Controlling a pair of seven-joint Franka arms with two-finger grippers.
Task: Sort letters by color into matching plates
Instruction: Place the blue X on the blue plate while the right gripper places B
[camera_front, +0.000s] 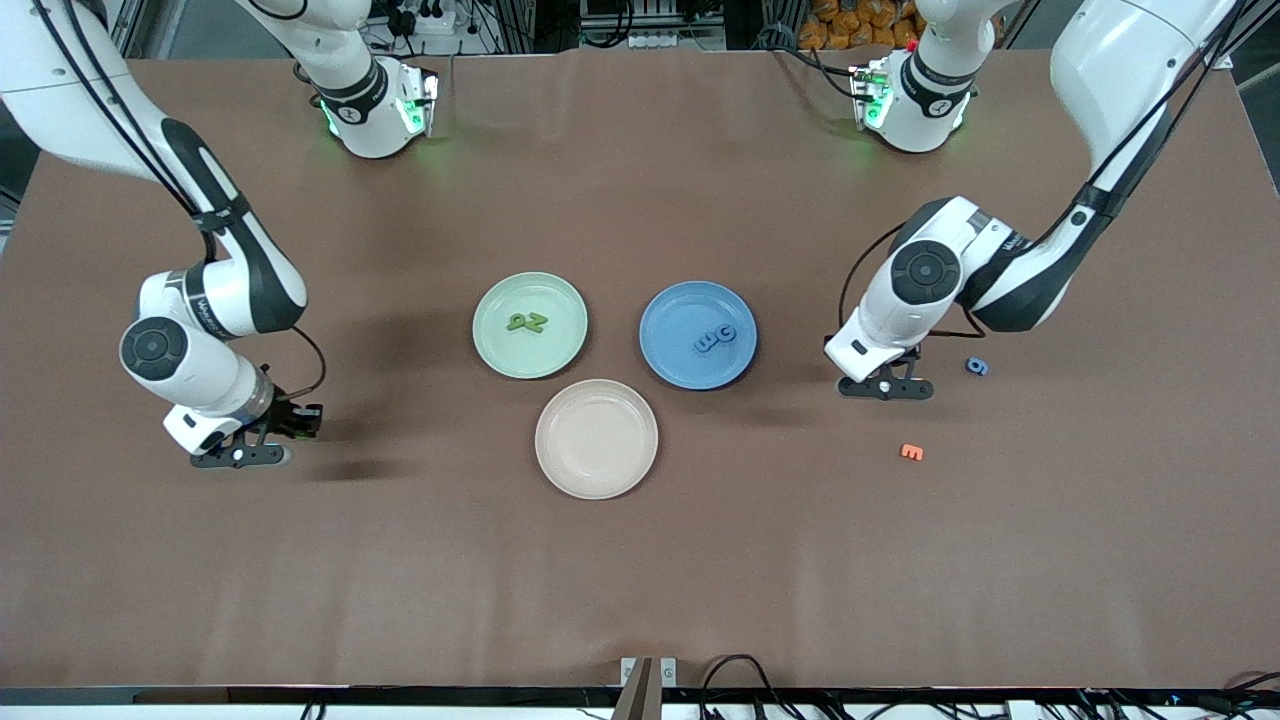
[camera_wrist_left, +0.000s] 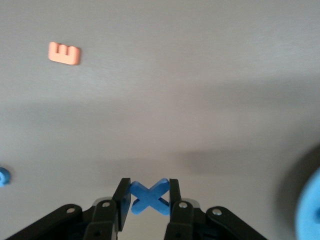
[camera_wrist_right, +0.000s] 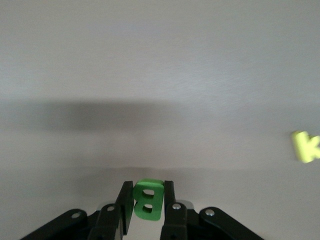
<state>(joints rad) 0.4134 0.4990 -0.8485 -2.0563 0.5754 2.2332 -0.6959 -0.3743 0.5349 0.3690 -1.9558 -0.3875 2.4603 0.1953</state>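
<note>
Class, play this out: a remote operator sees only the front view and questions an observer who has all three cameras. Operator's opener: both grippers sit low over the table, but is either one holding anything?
Observer: Yes. The left gripper is shut on a blue X.
Operator: And the right one?
Observer: The right gripper is shut on a green B.
Operator: Any loose letter near the right arm that I miss?
Observer: A yellow-green letter, perhaps a k, lies on the table at the edge of the right wrist view.
</note>
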